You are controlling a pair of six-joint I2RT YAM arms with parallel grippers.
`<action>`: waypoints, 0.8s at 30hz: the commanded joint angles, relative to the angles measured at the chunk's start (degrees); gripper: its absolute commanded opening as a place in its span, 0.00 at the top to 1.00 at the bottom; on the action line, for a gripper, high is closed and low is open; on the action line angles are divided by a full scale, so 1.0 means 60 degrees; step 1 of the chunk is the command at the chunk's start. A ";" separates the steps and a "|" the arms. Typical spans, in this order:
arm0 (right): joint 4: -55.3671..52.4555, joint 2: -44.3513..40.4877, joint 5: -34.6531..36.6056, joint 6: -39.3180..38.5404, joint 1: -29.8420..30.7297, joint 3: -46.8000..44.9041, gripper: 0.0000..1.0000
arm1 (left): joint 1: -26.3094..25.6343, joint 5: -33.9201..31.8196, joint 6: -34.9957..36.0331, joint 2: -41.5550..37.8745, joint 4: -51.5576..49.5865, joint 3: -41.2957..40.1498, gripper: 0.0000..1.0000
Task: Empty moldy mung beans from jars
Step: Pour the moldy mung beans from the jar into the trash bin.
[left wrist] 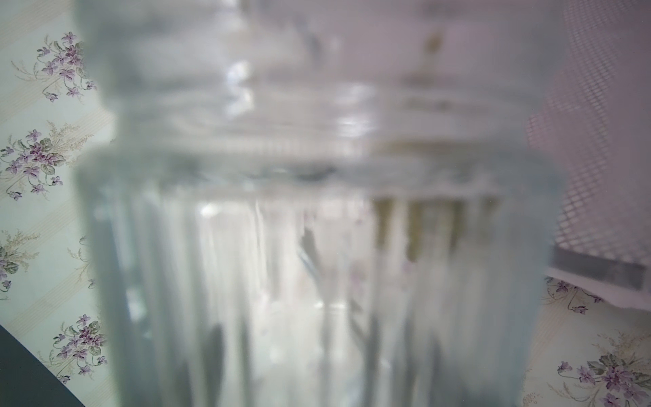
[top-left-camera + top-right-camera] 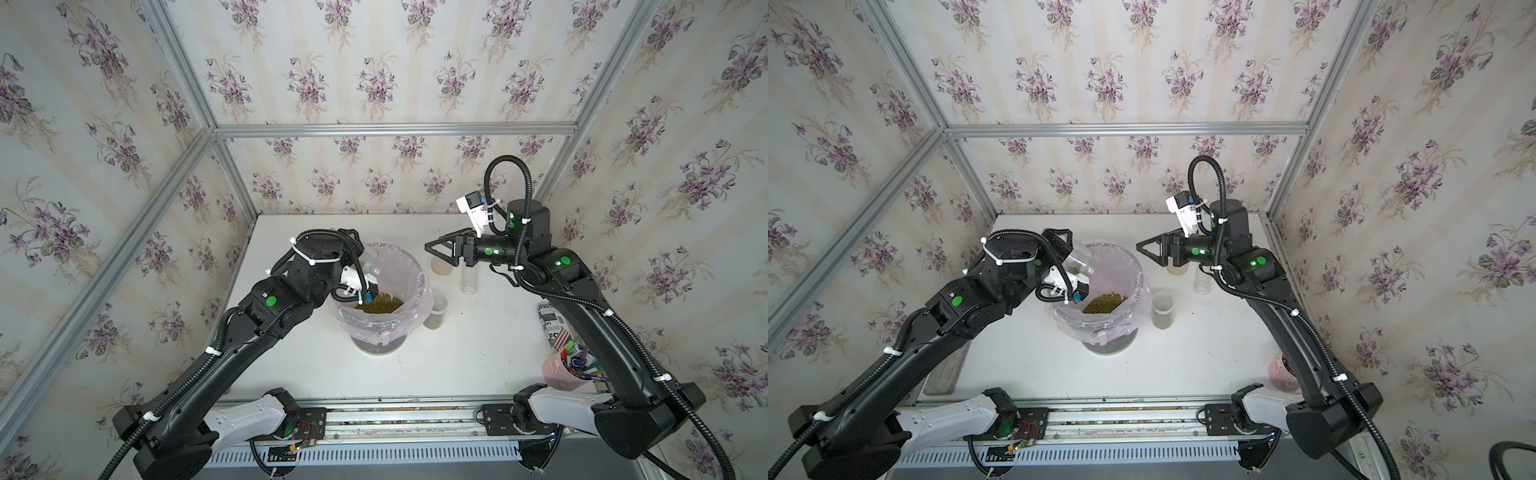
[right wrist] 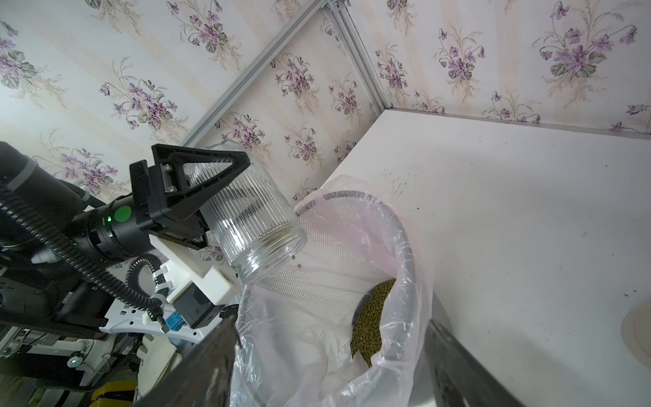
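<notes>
Glass jar (image 3: 257, 225), ribbed, clamped across its body by left pincer (image 3: 232, 183). It's tipped mouth-down beyond the fingertips so the contents fall straight into the bin (image 2: 415, 270) right below. Jar looks near empty, with just a few olive specks at the neck. Beans (image 2: 380, 303) sit heaped in the bin's pink bag (image 3: 405, 317), under the left pincer and over on the side towards the right pincer.

Right pincer (image 2: 432, 248) has fingers spread with nothing between them. It hovers level, tips aimed at the left pincer. My read is it's parked clear of the pour.

Below the right pincer sit a tan lid (image 2: 441, 265) and a tall jar (image 2: 469, 278), which looks empty. Small jar (image 2: 436, 311) with beans in the bottom stands against the bin, lower down between the two pincers. Probably next.
</notes>
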 commanded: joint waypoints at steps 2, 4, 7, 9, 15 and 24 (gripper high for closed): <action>0.0233 -0.0125 -0.0049 -0.0082 0.0004 -0.0036 0.19 | -0.0131 -0.0313 0.1101 0.0029 0.0495 0.0139 1.00; 0.0234 -0.0140 -0.0028 -0.0077 0.0006 -0.0052 0.19 | -0.0207 -0.0501 0.1238 0.0056 0.0505 0.0130 1.00; 0.0275 -0.0142 -0.0020 -0.0068 0.0012 -0.0089 0.19 | -0.0373 -0.0798 0.1425 0.0101 0.0494 0.0127 1.00; 0.0317 -0.0147 -0.0047 -0.0053 0.0012 -0.0109 0.19 | -0.0416 -0.0980 0.1535 0.0128 0.0510 0.0108 1.00; 0.0347 -0.0140 -0.0049 -0.0026 0.0019 -0.0126 0.19 | -0.0488 -0.1168 0.1640 0.0160 0.0506 0.0089 1.00; 0.0343 -0.0199 -0.0005 -0.0024 0.0006 -0.0200 0.19 | -0.0560 -0.1468 0.1894 0.0325 0.0506 0.0008 1.00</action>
